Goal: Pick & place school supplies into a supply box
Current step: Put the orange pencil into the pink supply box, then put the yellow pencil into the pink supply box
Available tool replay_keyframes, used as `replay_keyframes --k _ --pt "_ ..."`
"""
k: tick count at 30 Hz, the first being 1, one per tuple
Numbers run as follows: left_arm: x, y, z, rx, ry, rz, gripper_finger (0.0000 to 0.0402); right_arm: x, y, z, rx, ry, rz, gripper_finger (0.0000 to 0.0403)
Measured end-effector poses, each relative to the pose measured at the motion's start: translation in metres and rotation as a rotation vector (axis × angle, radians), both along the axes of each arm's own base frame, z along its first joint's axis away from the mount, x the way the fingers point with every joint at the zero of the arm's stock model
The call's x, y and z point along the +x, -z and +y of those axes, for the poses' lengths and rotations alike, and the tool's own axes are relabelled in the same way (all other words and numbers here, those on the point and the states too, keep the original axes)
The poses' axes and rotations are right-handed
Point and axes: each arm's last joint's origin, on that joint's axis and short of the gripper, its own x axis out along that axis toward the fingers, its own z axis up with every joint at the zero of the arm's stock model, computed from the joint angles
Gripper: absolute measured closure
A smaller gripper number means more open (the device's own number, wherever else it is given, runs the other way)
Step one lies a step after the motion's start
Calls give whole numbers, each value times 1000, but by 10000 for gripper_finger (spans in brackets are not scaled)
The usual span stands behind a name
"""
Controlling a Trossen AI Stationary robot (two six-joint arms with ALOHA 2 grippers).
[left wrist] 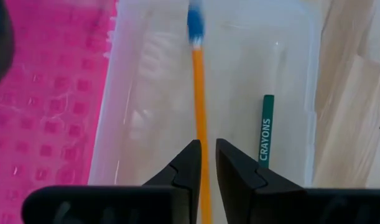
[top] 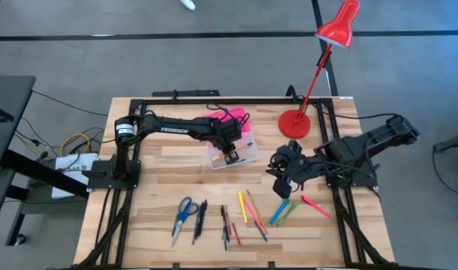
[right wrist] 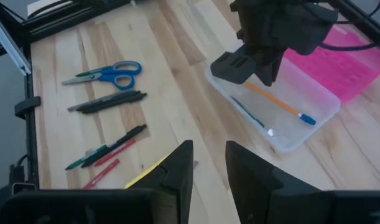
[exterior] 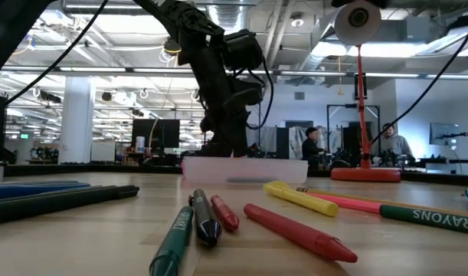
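Orange pencil (left wrist: pixel 199 93) lies in the supply box (left wrist: pixel 289 37), between slightly parted left tool (left wrist: pixel 207 163) fingers.

The whole table (top: pixel 169 225) is seen from directly overhead in the high view. In the low view it is seen from tabletop height, level across nearby crayons (exterior: pixel 299 230) toward the room behind. The left wrist view is aimed closely down into the supply box (left wrist: pixel 289 74). The right wrist view is taken from farther off, obliquely across the table; the box is shared by all four views.
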Motion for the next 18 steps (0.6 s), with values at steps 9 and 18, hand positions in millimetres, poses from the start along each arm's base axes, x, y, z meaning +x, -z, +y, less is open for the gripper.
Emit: replay_keyframes --k 9,18 --pt "-2 -5 1 -5 -2 47 356 -7 2 8 26 6 30 316" --pt "2 -69 -13 29 139 47 356 -39 16 17 41 126 253 316"
